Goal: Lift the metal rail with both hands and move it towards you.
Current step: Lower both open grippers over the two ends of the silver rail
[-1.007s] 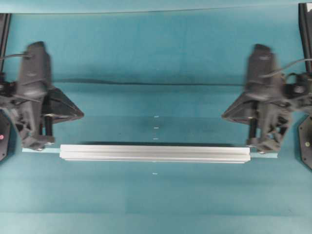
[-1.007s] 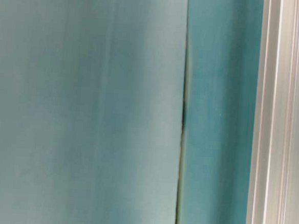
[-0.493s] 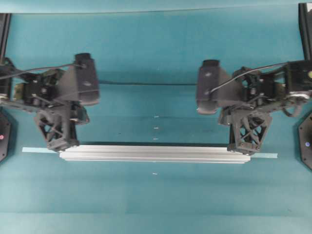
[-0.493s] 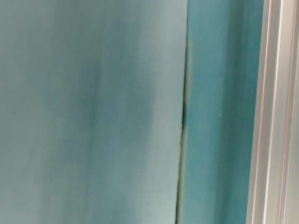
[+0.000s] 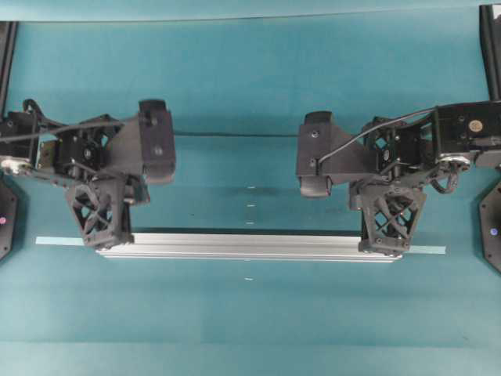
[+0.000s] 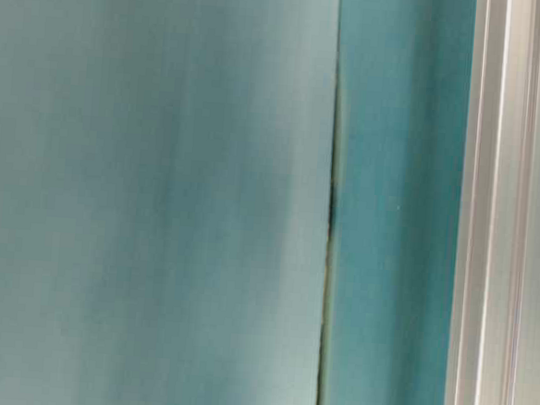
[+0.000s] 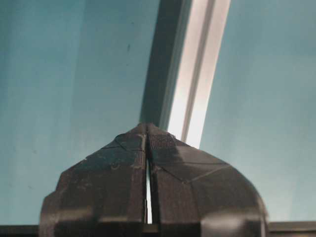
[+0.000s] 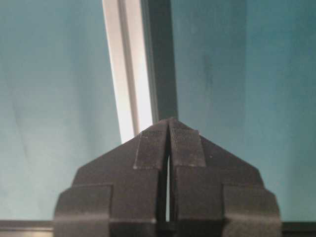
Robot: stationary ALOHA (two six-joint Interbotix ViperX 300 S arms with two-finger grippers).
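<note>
The metal rail [image 5: 250, 246] is a long silver grooved bar lying flat across the middle of the teal table. My left gripper [image 5: 112, 241] hangs over the rail's left end, its lattice fingers pressed together with nothing between them. My right gripper [image 5: 383, 246] is over the rail's right end, also shut and empty. In the left wrist view the shut tips [image 7: 147, 126] sit just left of the rail [image 7: 197, 79], which runs away from them. In the right wrist view the shut tips [image 8: 169, 120] sit at the rail's [image 8: 129, 64] right edge.
A thin pale-green tape strip [image 5: 59, 241] pokes out past both ends of the rail. Small white marks [image 5: 250, 206] dot the table's centre line. Black arm bases [image 5: 491, 227] stand at the left and right table edges. In the table-level view a silver grooved bar [image 6: 496, 218] fills the right edge.
Both arms have swung in from the table's sides and turned their shut grippers down over the rail's ends. The rail has not moved.
</note>
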